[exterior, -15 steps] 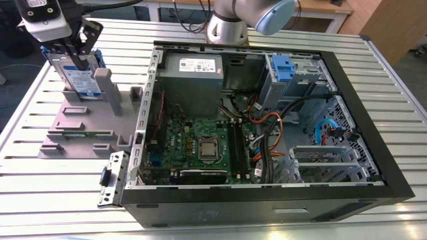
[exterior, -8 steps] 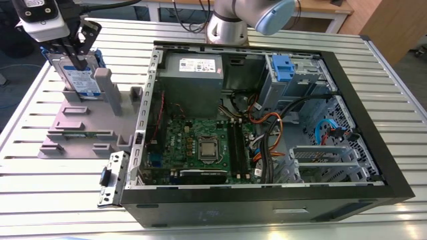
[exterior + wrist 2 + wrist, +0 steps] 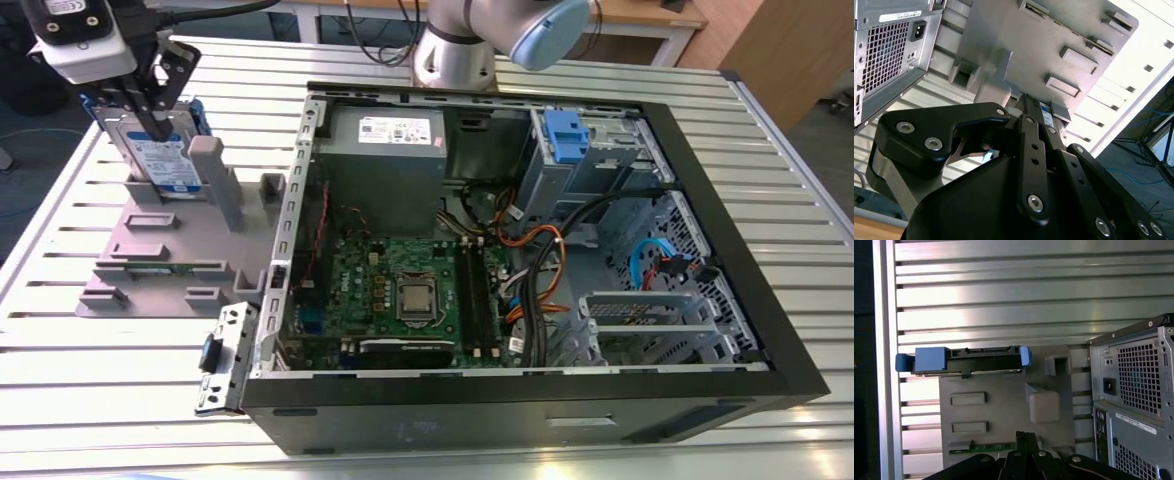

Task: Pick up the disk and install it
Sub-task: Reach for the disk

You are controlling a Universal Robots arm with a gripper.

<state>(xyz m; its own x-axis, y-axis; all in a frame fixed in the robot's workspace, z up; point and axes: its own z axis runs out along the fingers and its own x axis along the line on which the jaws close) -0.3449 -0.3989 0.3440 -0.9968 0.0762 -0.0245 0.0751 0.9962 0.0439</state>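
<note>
Blue plastic is framing the disk (image 3: 160,160), which is standing on edge in a slot of the grey stand (image 3: 147,250) at about ten o'clock in the exterior view, outside the open computer case (image 3: 534,415). The stand is probably keeping it upright so that its upper edge is offered to a grasp from above, rather than letting it lie flat on the slatted metal table (image 3: 94,350).

The gripper (image 3: 151,120) is hanging at the disk's top edge, with its body rising toward eleven o'clock from the disk. It is not clamping the disk but merely poised at it.

In the first wrist view the disk (image 3: 969,360) is showing edge-on. The bracket's blue ends are jutting out at both sides, leaving the middle of the edge bare, which looks like the intended gripping place.

Installing is not yet done. The disk is sitting well apart from the case's drive cage (image 3: 617,140), which is lying at about one o'clock and carrying a blue fitting (image 3: 566,135) much like the disk's bracket. The arm's base (image 3: 461,50) is standing at twelve o'clock behind the case, presumably so that both stand and cage are within reach.
</note>
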